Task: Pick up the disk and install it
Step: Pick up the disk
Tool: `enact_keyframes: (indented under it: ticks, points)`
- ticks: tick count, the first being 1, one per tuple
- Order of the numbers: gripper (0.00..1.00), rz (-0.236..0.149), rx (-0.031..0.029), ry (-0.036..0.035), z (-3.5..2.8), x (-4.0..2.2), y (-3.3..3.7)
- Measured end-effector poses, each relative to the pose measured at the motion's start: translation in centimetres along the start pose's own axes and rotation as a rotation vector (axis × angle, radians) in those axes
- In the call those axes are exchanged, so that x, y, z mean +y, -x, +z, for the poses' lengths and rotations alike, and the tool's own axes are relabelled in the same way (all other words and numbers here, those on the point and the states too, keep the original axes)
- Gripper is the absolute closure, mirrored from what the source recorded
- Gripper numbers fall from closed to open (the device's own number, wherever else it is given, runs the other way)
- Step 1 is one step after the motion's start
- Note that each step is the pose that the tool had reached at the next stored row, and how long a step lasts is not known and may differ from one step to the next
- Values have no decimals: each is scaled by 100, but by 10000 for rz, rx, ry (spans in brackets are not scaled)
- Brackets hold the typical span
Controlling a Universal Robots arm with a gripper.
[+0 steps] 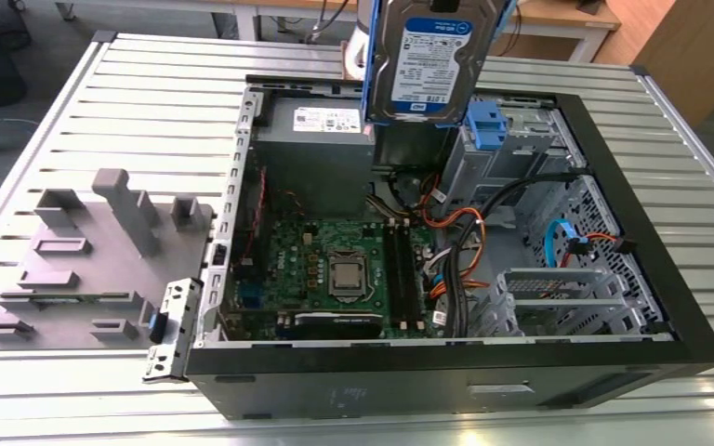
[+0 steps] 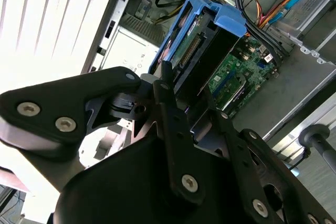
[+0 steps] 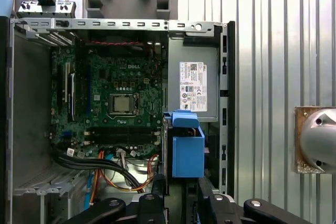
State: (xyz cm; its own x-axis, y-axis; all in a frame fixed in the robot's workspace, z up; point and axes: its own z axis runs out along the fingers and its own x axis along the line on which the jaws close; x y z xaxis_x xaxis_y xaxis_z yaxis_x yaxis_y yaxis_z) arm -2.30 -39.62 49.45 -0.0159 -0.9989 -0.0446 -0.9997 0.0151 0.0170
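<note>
The gripper (image 2: 190, 90) is clamping the disk (image 1: 422, 58) between its fingers. The disk is hanging upright above the open computer case (image 1: 456, 372), near the grey power supply (image 1: 320, 139).

The gripper (image 2: 191, 94) pointed downward, its two black fingers (image 2: 168, 98) clamped against opposite faces of the disk (image 2: 197, 45) standing upright between them.

Labels in view, as I see them. The disk (image 1: 427, 65) carries a blue-and-white label (image 1: 438, 42), with print too fine for me to read. The grey metal box (image 3: 191, 48) inside the computer case (image 1: 370, 381) carries a white sticker (image 3: 192, 86), and I cannot read its lines either.
</note>
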Motion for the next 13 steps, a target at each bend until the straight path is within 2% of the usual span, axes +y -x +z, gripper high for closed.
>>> enact_keyframes:
  ticks: [3, 6, 13]
  points:
    - [65, -1, 6, 0, -1, -2, -5]
    - [65, 0, 40, 0, -2, -1, -46]
    - [65, 1, 111, -2, -9, -4, -201]
